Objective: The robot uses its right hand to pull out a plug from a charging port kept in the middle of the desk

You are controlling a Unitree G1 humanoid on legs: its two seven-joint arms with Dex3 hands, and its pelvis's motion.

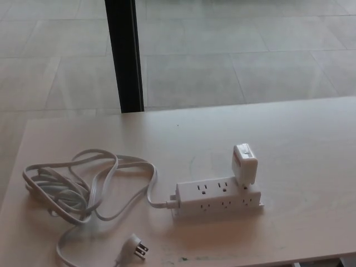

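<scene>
No robot hand visible, white boxy plug [245, 164] seated upright in white power strip [218, 198], desk [311, 144]

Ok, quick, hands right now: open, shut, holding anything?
Left hand: not in view.
Right hand: not in view.
The white plug still sits in the power strip, untouched.

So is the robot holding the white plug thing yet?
No. Neither robot hand is in view, and the white adapter sits untouched in the power strip.
</scene>
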